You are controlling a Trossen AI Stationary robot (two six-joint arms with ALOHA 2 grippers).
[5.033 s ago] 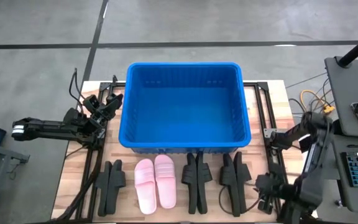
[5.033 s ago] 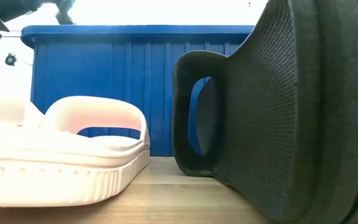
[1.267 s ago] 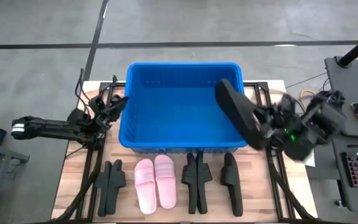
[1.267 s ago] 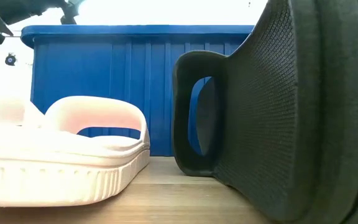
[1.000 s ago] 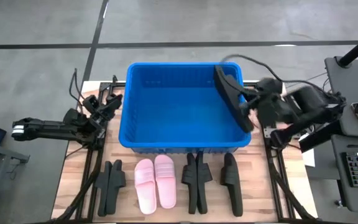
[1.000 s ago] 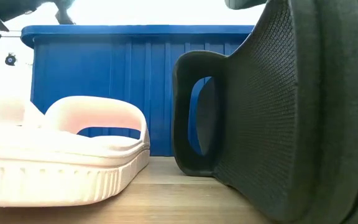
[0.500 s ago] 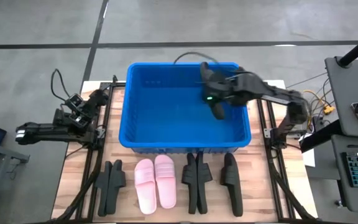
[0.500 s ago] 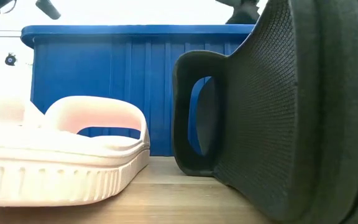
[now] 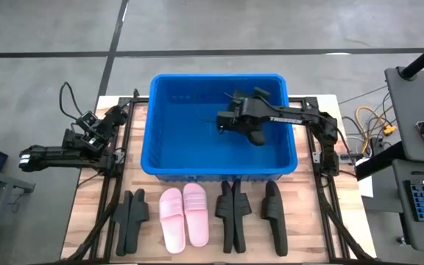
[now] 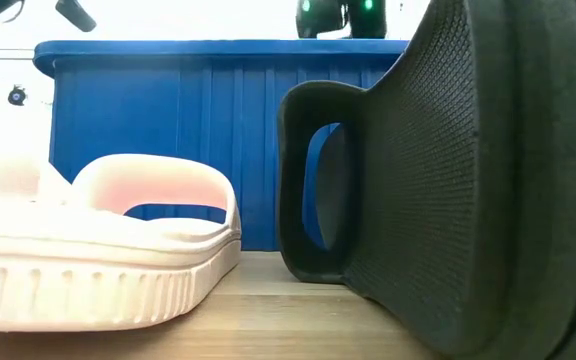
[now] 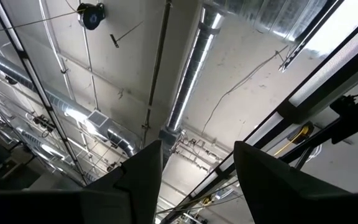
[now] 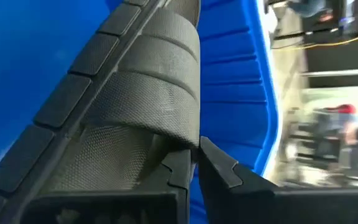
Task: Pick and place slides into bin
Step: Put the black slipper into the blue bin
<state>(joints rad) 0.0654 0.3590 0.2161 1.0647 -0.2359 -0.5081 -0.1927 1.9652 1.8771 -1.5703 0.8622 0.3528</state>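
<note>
Right gripper [image 9: 230,121] over upper-right interior of bin [image 9: 168,158], fingers clamped on black slide [image 12: 135,118]: matte, woven-textured, ribbed strap. Left gripper [image 11: 197,165] at left of frame, spread apart, pointing at ceiling. Pink pair [image 9: 184,216] and black slides [image 9: 273,210] lined along frame bottom.

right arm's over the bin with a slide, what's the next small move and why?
Probably open the right end effector and let go. It is shut on the black slide, which already sits inside the blue bin, well within its walls. The left end effector waits beside the bin.
</note>
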